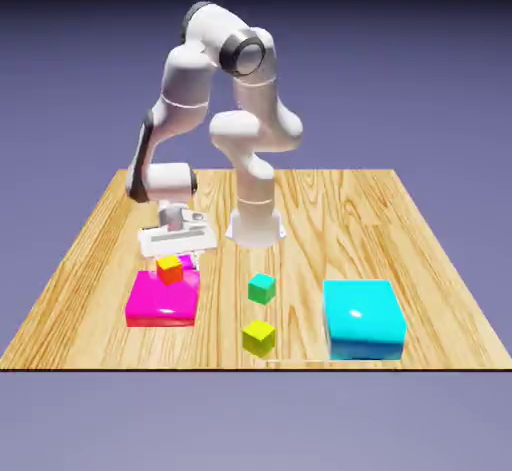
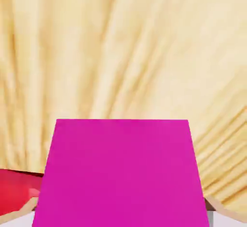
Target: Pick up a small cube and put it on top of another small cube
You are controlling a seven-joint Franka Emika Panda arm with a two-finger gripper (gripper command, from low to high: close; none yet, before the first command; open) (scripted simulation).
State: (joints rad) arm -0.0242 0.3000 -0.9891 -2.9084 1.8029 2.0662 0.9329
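A small orange cube (image 1: 170, 269) is at the far part of a flat magenta block (image 1: 160, 299) on the exterior view's left, with a small magenta cube behind it. My gripper (image 1: 173, 256) points down over the magenta cube, its fingers shut on the cube's sides. In the hand view this small cube (image 2: 120, 173) shows a large magenta face that fills the space between the grey fingertips (image 2: 216, 216), where my gripper (image 2: 120, 219) holds it. Whether the magenta cube rests on the block or is just off it, I cannot tell. A teal-green small cube (image 1: 261, 287) and an all-yellow small cube (image 1: 258, 336) lie near the middle of the table.
A large cyan block (image 1: 364, 319) stands at the exterior view's right, near the front edge. The wooden table (image 1: 330, 209) carries the robot's base (image 1: 255, 227) at its far middle. A red patch (image 2: 14, 192) shows at the hand view's lower left.
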